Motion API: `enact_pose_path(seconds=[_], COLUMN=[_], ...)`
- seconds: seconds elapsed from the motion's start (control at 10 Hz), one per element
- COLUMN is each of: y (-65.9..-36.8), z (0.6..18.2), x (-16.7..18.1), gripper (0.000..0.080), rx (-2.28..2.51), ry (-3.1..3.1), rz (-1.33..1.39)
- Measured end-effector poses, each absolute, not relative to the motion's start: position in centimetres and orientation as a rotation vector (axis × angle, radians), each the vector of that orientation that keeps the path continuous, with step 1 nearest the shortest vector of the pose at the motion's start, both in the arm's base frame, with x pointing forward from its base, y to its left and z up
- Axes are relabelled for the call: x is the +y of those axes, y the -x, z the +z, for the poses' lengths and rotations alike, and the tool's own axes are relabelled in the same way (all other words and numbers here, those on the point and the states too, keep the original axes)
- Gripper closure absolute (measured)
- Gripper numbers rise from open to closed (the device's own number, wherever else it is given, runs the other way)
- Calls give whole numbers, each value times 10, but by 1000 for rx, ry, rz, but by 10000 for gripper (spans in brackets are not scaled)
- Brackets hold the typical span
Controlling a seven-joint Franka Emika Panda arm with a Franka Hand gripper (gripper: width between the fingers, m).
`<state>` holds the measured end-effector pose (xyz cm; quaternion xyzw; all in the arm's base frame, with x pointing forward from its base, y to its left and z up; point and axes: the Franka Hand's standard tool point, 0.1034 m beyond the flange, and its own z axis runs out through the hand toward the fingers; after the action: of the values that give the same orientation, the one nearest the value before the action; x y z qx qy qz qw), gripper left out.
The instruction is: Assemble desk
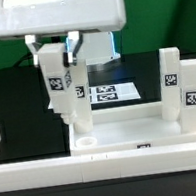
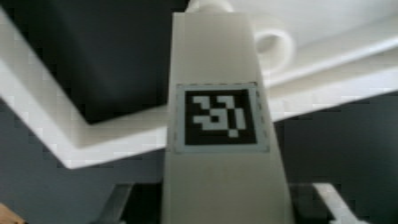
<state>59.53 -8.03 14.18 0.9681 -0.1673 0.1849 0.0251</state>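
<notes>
The robot's hand (image 1: 56,46) is clamped on a white block leg (image 1: 64,89) and holds it upright above the near corner of the desk top (image 1: 141,130) on the exterior view's left. The leg's lower end hangs to the left of a round socket (image 1: 86,144) in that corner. Two more legs (image 1: 184,89) stand upright at the top's right side. The top rests on a black desk (image 1: 10,93)

The hand (image 1: 59,49) fingertips show on either side of the leg at the bottom of the wrist view.
</notes>
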Motion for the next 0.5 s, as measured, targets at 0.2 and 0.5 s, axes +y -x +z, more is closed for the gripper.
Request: enact_pose_path(seconds=[0.2,0.5], y=[-597,-598], z=[142,141], x=[-78,-78], gripper=[509,509], rx=[-505,-477], ry=[-2982,-2914], rz=[604,752])
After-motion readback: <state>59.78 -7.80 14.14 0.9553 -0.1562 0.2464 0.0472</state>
